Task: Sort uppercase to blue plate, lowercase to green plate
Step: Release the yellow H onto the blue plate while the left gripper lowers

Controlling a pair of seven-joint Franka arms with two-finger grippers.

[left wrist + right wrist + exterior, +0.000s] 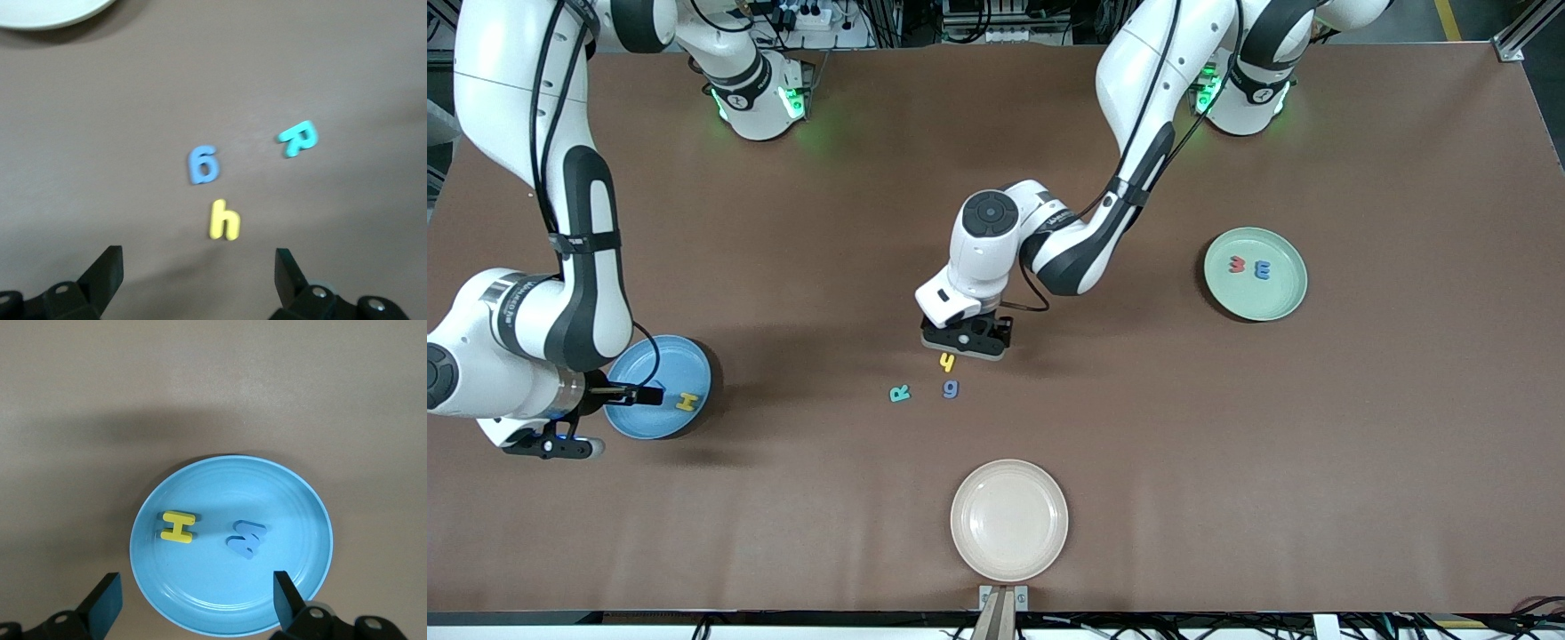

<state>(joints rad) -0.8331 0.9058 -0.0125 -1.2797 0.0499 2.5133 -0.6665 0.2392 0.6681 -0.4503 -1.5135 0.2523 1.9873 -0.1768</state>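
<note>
left gripper (pixel 966 348), jaws wide and empty, hangs just above the small yellow foam h (pixel 947 362), nearer it than the open right gripper (pixel 609 418).

Cream plate (pixel 1008 520), round, shallow, raised rim, nothing in it, upright on brown table (pixel 1360 462) near the edge closest to the front camera, about midway between both ends.

Place: robotics lab.
Evidence: two white arms bolted to a brown table (pixel 1316 462); cables and power strips (pixel 805 16) by aluminium framing (pixel 1516 40).
</note>
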